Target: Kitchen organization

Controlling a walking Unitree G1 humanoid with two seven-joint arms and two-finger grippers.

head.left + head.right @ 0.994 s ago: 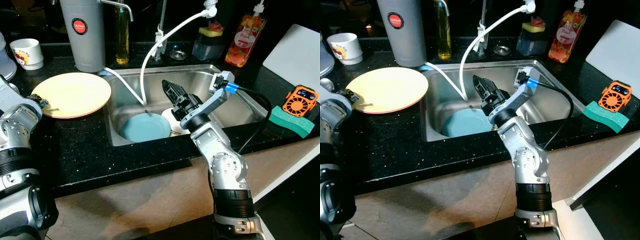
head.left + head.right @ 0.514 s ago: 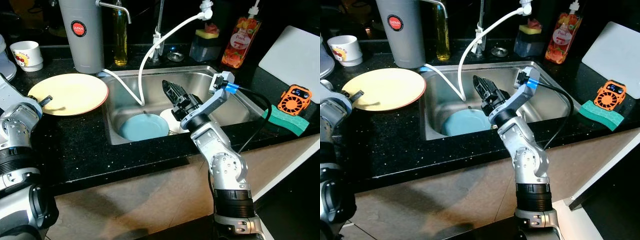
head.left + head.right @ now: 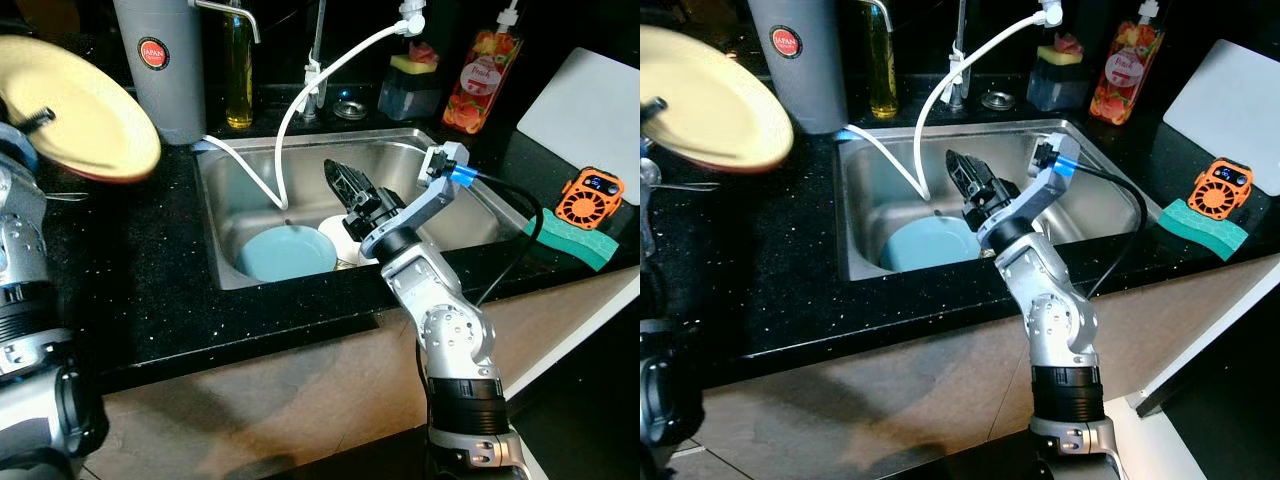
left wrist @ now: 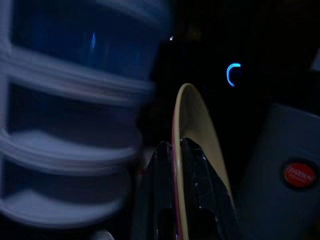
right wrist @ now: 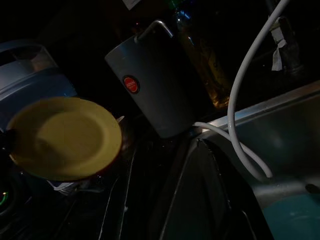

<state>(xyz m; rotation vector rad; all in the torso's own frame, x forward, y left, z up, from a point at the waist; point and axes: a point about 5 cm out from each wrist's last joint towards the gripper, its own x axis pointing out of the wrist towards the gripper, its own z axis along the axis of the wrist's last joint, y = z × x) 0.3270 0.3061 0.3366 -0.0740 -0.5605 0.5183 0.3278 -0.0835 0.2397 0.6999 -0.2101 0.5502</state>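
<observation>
Blue plate [image 3: 284,254] — in sink [image 3: 470,215]

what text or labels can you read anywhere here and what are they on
"JAPAN": on the round red badge of the grey canister; the smaller print around it is too small to read.
Orange soap bottle: its label has script, too blurred to read.
Orange gadget: has a small screen, nothing legible.

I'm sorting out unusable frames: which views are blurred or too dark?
Both eye views are well lit and sharp, apart from the motion-smeared yellow plate. Left wrist view is dark, its blue rack streaked. Right wrist view is dim but readable.
</observation>
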